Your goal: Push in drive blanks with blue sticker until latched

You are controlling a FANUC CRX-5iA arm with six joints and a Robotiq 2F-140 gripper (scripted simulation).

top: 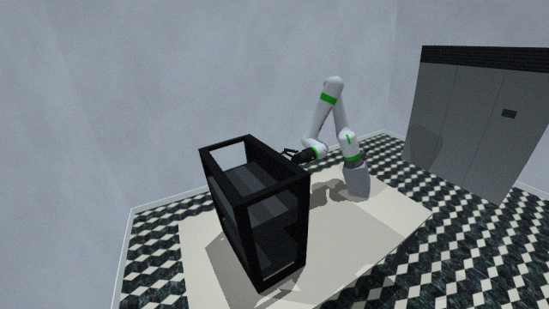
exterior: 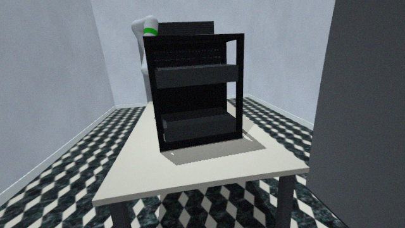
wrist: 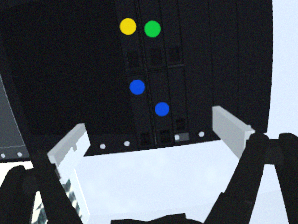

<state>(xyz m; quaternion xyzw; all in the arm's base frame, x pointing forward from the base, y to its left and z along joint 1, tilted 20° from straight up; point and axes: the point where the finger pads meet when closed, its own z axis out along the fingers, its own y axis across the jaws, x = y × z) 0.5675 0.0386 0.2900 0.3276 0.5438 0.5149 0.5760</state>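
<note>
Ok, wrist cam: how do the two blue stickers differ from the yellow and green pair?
The blue stickers sit lower on the rack face, nearer the open jaws; the yellow and green sit higher. The blue two are staggered diagonally; yellow and green lie almost level, side by side. All four are round dots of similar size on neighbouring dark blanks.

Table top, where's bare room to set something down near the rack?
A wide strip of table lies between the rack and the near edge in the exterior view. In the top view, another patch runs from the rack's side to the table's corner, beside the arm's pedestal. It is tight between rack and gripper, whose jaws stand open.
</note>
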